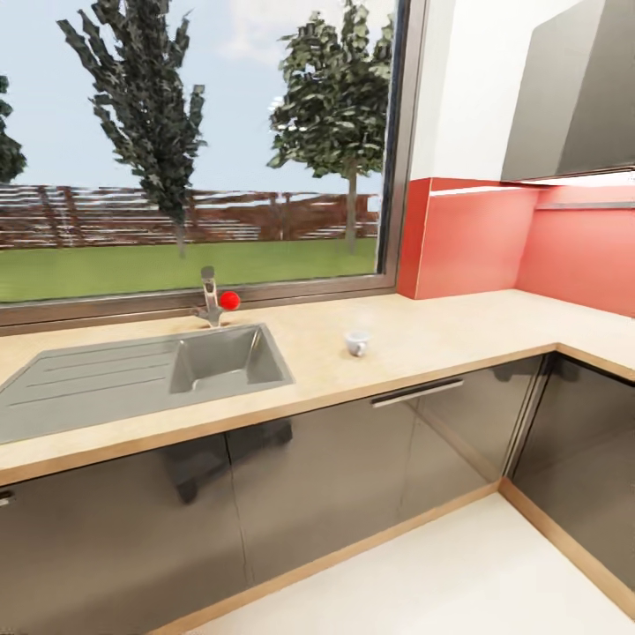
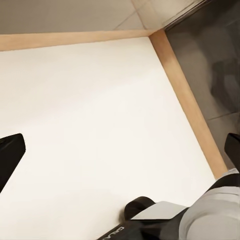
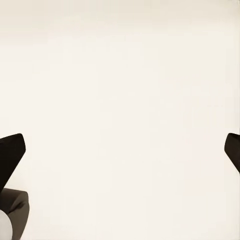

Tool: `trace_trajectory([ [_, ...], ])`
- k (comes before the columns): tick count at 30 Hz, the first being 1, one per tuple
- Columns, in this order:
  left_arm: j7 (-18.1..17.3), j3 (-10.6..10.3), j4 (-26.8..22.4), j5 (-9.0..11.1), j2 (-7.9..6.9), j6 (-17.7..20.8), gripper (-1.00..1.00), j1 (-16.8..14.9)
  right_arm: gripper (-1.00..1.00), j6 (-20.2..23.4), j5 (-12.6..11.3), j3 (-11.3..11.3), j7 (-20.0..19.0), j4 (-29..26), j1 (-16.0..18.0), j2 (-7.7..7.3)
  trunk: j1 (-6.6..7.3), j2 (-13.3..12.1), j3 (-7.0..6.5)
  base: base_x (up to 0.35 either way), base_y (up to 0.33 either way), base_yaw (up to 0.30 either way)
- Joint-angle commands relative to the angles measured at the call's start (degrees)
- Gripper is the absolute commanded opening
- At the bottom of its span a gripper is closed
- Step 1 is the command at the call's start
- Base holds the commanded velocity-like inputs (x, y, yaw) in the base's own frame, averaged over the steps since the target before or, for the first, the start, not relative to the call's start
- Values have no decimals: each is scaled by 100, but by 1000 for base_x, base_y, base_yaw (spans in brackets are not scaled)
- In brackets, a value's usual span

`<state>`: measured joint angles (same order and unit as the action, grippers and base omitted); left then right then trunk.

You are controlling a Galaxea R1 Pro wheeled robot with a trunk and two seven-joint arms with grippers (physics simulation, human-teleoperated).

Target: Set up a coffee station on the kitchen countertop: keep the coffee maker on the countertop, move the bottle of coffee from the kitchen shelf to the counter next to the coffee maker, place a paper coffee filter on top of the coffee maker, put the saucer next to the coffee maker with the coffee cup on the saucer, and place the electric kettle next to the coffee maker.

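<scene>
Spread jaws on both arms, pinching nothing: left jaws wide with dark fingertips (image 2: pixel 10 155) at the edges of the left wrist view, right jaws the same with fingertips (image 3: pixel 11 155) far apart. Both aimed down at the pale cream floor (image 2: pixel 100 100), the left near the light wooden plinth strip (image 2: pixel 185 100) under the glossy dark grey cabinet fronts (image 1: pixel 335 459). Probably hung low and empty because of travel, not reaching; no grasp in hand yet.

On the beige stone-look table (image 1: pixel 441 331): one small white coffee cup (image 1: pixel 357 342), upright as far as can be told, standing alone on bare surface, well apart from the grey steel sink basin (image 1: pixel 225 357). Probably the task's cup, waiting for a saucer.

Counted:
- one cup
- one sink basin, with one ribbed draining board (image 1: pixel 88 379) joined to it
- one chrome tap (image 1: pixel 210 295) behind the basin, placed to pour into it
- one red ball (image 1: pixel 230 300) just beside the tap
- two slim metal drawer handles (image 1: pixel 416 392) below the table edge
</scene>
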<state>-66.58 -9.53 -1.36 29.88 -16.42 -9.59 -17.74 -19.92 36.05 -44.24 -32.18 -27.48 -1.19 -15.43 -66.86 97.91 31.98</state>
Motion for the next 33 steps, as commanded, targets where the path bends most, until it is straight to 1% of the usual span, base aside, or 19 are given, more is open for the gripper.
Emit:
trace_trajectory([
  [1,-9,-49,4,36,-2,-52,100,-3,100,-35,60,-41,-25,-3,4,4,0,3,5,8,-230,111],
  [5,-11,-49,4,36,-2,-52,100,-3,100,-37,61,-41,-19,-1,4,11,0,3,5,4,-122,186],
  [15,-6,-49,4,36,-2,-52,100,-5,100,-38,67,-41,-16,-3,4,13,0,3,5,1,-34,254],
  [25,-5,-49,4,36,-2,-52,100,-5,100,-38,69,-41,-16,-3,4,14,0,3,5,0,-275,61],
  [28,-6,-49,4,36,-2,-52,100,-4,100,-38,69,-41,-16,-3,4,14,0,3,5,0,-255,184],
  [33,-7,-47,4,36,-2,-52,100,-2,100,-38,69,-41,-16,-3,4,14,0,3,5,0,-81,245],
])
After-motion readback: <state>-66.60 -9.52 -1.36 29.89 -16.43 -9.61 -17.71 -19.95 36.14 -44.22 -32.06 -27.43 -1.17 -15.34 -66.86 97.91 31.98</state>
